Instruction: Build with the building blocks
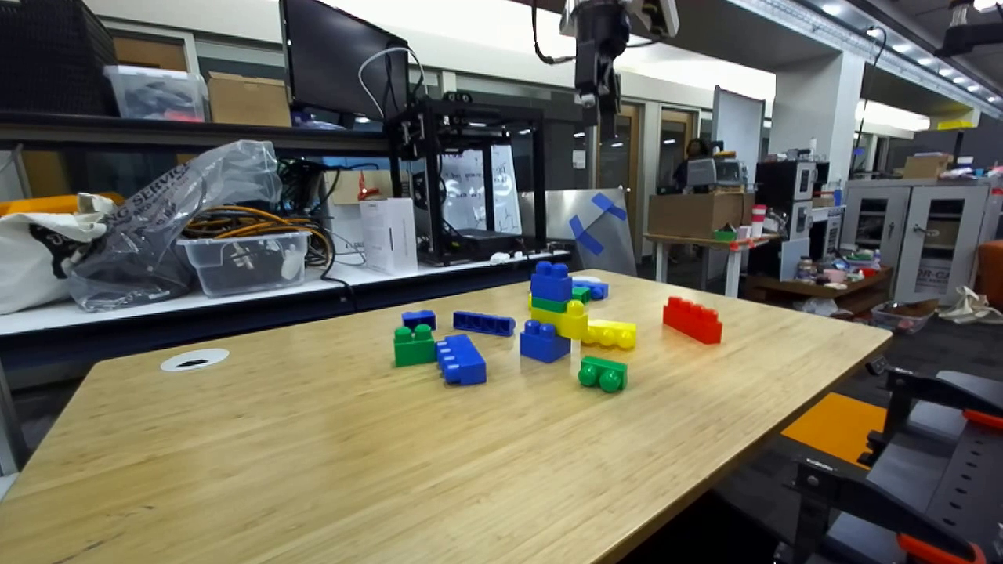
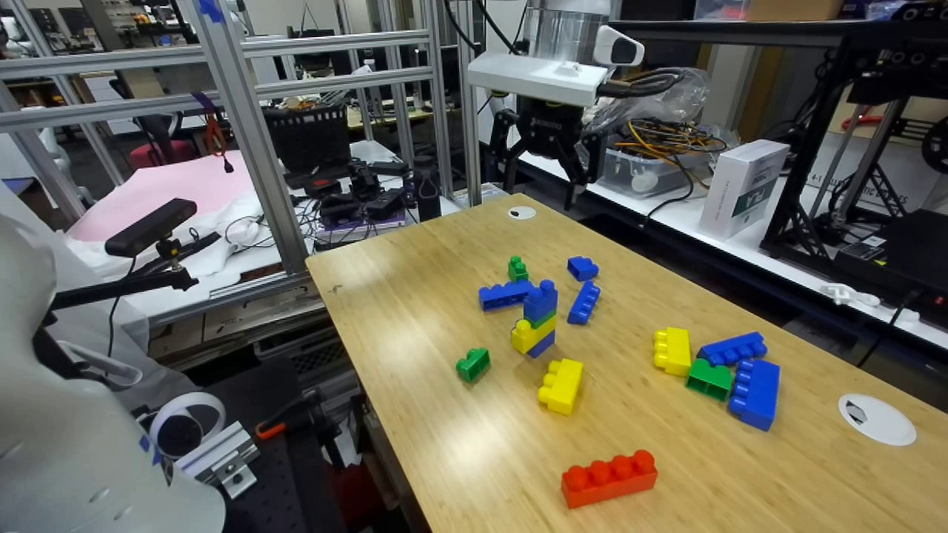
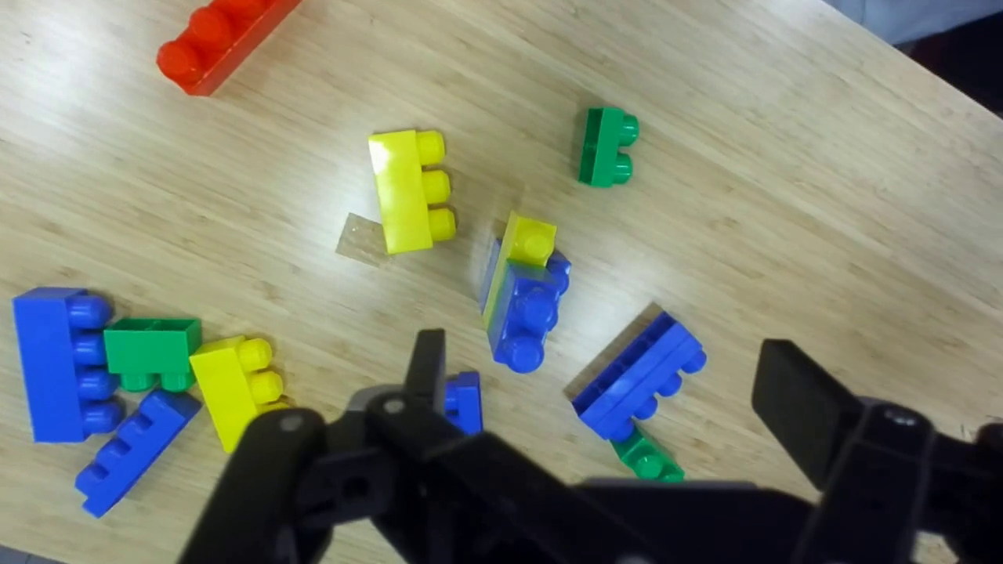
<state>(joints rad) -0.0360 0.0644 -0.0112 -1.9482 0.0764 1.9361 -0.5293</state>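
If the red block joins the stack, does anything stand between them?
Yes: a yellow block lies on its side between the red block and the stack. Lifted over that, the red one would likely meet nothing visible.

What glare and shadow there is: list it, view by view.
In an exterior view, pale sheen on the tabletop; in an exterior view, bright ceiling lights at upper right; in the wrist view, tabletop glare at upper left, a white highlight on the uppermost yellow block, a shadow along a blue block right of centre.
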